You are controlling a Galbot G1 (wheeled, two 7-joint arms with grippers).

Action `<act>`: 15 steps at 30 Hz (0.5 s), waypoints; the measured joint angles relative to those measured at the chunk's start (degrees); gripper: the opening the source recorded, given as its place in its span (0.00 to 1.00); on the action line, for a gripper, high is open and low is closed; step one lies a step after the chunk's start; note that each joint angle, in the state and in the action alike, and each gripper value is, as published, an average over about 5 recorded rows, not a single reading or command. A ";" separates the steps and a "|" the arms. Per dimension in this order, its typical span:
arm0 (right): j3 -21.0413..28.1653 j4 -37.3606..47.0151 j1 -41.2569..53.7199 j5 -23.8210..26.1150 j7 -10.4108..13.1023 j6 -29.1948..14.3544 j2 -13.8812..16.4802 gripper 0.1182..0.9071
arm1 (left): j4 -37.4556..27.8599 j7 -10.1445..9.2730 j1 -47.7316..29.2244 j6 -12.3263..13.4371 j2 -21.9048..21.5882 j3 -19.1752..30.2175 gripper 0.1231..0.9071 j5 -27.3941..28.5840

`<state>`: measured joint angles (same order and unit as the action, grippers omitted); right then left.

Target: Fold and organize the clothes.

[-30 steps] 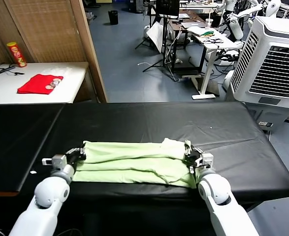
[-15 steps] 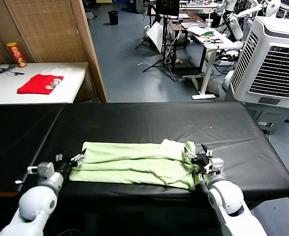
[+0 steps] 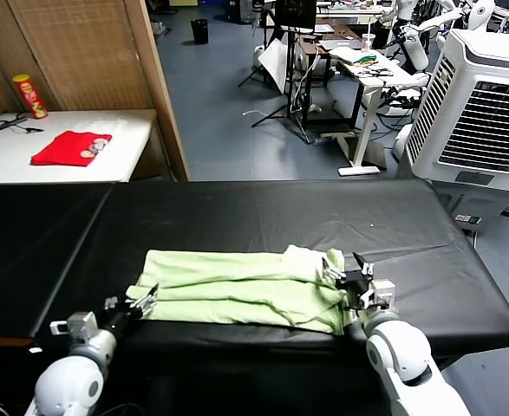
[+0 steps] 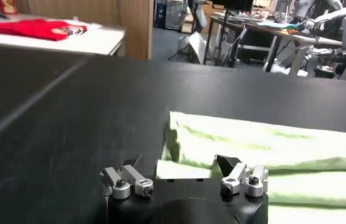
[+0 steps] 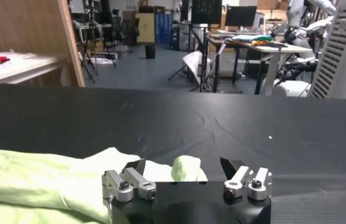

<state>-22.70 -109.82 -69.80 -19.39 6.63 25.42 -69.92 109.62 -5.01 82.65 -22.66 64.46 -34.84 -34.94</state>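
Observation:
The clothes are one pale green T-shirt (image 3: 237, 284), folded into a long band across the black table (image 3: 263, 217). My left gripper (image 3: 131, 302) stands open just off the shirt's left end, near the table's front edge. In the left wrist view the gripper (image 4: 179, 164) holds nothing, and the shirt (image 4: 264, 149) has one corner lying just ahead of the open jaws. My right gripper (image 3: 345, 273) is open at the shirt's right end. In the right wrist view a bump of the shirt (image 5: 184, 165) sits between the spread jaws of the gripper (image 5: 183, 167), ungripped.
A small red garment (image 3: 68, 147) and a red-and-yellow can (image 3: 29, 95) lie on a white side table at the back left. A wooden partition (image 3: 154, 87) stands behind the table. A white air cooler (image 3: 484, 104) is at the right.
Both grippers have let go of the shirt's ends and opened. The left one has drawn back towards the front edge, the right one slightly back. The shirt lies flat, with its left corner pulled out a little.

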 joint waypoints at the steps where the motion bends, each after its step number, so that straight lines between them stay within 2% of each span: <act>1: 0.02 -0.02 -0.06 0.10 -0.08 -0.04 -0.03 0.86 | -0.27 0.01 -0.17 0.04 0.09 0.07 0.54 -0.23; 7: 0.16 -0.04 -0.19 0.80 -0.36 -0.16 -0.34 0.86 | -1.07 0.23 -0.83 -0.15 0.31 0.28 0.14 -1.74; 9: 0.20 -0.03 -0.20 1.15 -0.41 -0.20 -0.49 0.86 | -0.97 0.63 -0.89 -0.14 0.26 0.33 0.06 -0.99; 15: 0.21 -0.06 -0.29 2.23 -0.45 -0.18 -0.68 0.86 | 0.03 1.58 -0.41 2.07 -0.67 0.13 0.05 6.67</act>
<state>-22.49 -109.89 -70.10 -17.16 6.18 25.24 -70.60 109.65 -3.43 82.24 -20.59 63.80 -34.71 -28.27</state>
